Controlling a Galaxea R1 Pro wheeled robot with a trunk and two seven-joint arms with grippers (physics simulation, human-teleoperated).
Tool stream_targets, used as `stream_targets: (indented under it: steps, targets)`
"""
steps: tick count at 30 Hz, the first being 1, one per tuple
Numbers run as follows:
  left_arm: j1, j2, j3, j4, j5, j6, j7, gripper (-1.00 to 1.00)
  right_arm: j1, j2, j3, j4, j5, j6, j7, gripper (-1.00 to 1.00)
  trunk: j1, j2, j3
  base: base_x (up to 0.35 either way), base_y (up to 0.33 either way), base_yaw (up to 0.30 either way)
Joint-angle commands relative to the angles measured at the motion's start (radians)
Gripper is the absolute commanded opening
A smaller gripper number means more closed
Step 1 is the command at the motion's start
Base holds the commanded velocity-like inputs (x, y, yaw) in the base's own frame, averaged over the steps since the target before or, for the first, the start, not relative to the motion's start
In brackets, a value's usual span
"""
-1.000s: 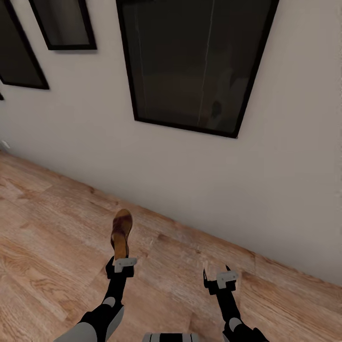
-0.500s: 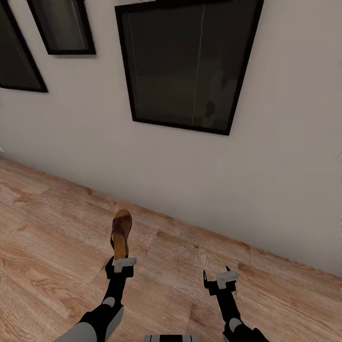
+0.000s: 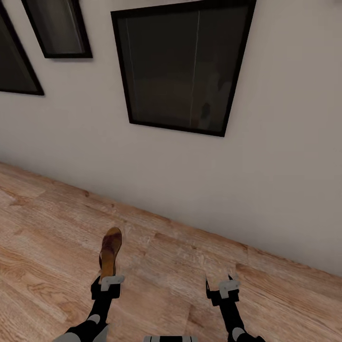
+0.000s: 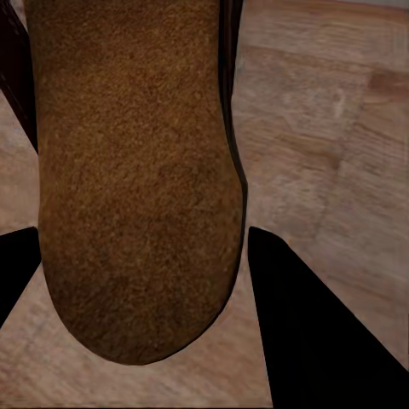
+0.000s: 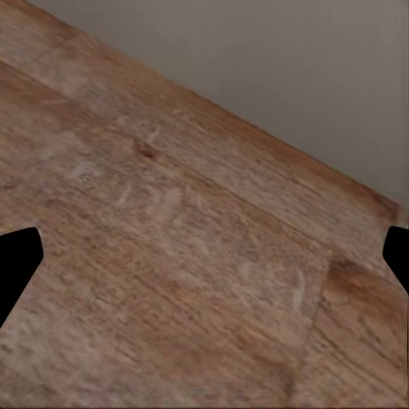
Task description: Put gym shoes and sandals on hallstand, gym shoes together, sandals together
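Far left, high on the pale wall (image 3: 285,156): two dark black-framed pictures, one cut by the view's edge (image 3: 14,61), one narrower just beside it (image 3: 59,28). Below, light wood-grain corridor floor (image 3: 47,228) running up to the wall along a slanted line.

Low on the left, the left gripper (image 3: 106,283) on its black arm, clamped on one brown sandal (image 3: 110,251). Sandal held up off the planks, pointing away from the robot toward the wall, dark strap at the far end, tan footbed facing up. From the left wrist, the suede-brown footbed (image 4: 136,187) huge between the two black fingers (image 4: 324,341), rounded end nearest the camera, both fingers close against its sides; dark edge of the sole along one side, planks (image 4: 332,128) behind.

Centre, up high: a large black-framed picture (image 3: 180,66), dark glass, faint pale vertical lines across it, hanging tilted in the view.

Low on the right, the right gripper (image 3: 222,287), well apart from the left one, hovering over bare planks, nothing in it. From the right wrist, black fingertips (image 5: 17,256) at opposite edges, spread wide, wood grain (image 5: 187,256) between them with a small dark knot, grey wall (image 5: 281,68) beyond.

Bottom centre, a sliver of the robot's grey trunk (image 3: 170,338).
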State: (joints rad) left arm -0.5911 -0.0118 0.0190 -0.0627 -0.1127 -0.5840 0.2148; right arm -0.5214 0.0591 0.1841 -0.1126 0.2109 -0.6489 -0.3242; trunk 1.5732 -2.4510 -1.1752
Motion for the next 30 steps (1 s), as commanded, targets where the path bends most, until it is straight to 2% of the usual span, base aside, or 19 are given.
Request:
stream_targets:
  steps: [1,7,11,12,16,18,23,30]
  targets:
    - [0.002,0.012,-0.01,0.011,-0.008,0.002,0.001,-1.0,0.0,-0.002,0.0,0.039,-0.001,-0.001,-0.001,1.0,0.0,0.0,0.0,0.0,0.0,-0.003]
    - [0.004,0.04,-0.01,0.026,-0.005,-0.016,-0.021,-1.0,0.001,-0.018,-0.001,0.115,-0.003,-0.005,-0.005,1.0,0.0,0.0,0.0,0.0,0.0,-0.001]
    - [0.005,0.061,-0.009,0.029,-0.003,-0.103,-0.087,-1.0,0.001,-0.03,-0.002,0.13,-0.014,-0.038,-0.009,1.0,0.0,0.0,0.0,0.0,0.0,0.0]
    - [0.005,0.071,-0.009,0.03,-0.003,-0.127,-0.12,-1.0,0.001,-0.032,-0.003,0.133,-0.024,-0.051,-0.014,1.0,0.0,0.0,0.0,0.0,0.0,0.0]
    - [0.005,0.083,-0.008,0.03,-0.003,-0.152,-0.19,-1.0,0.001,-0.039,-0.004,0.135,-0.06,-0.064,-0.031,1.0,0.0,0.0,0.0,0.0,0.0,0.0]
    - [0.005,0.087,-0.008,0.03,-0.004,-0.159,-0.226,-1.0,0.001,-0.046,-0.004,0.136,-0.095,-0.068,-0.037,1.0,0.0,0.0,0.0,0.0,0.0,0.0]
    - [0.005,0.093,-0.008,0.03,-0.005,-0.163,-0.256,-1.0,0.001,-0.057,-0.005,0.137,-0.144,-0.068,-0.043,1.0,0.0,0.0,0.0,-0.078,0.044,0.0]
    - [0.005,0.112,-0.008,0.03,-0.005,-0.15,-0.262,-1.0,0.001,-0.06,-0.003,0.137,-0.154,-0.068,-0.04,1.0,0.0,0.0,0.0,-0.263,0.174,0.0]
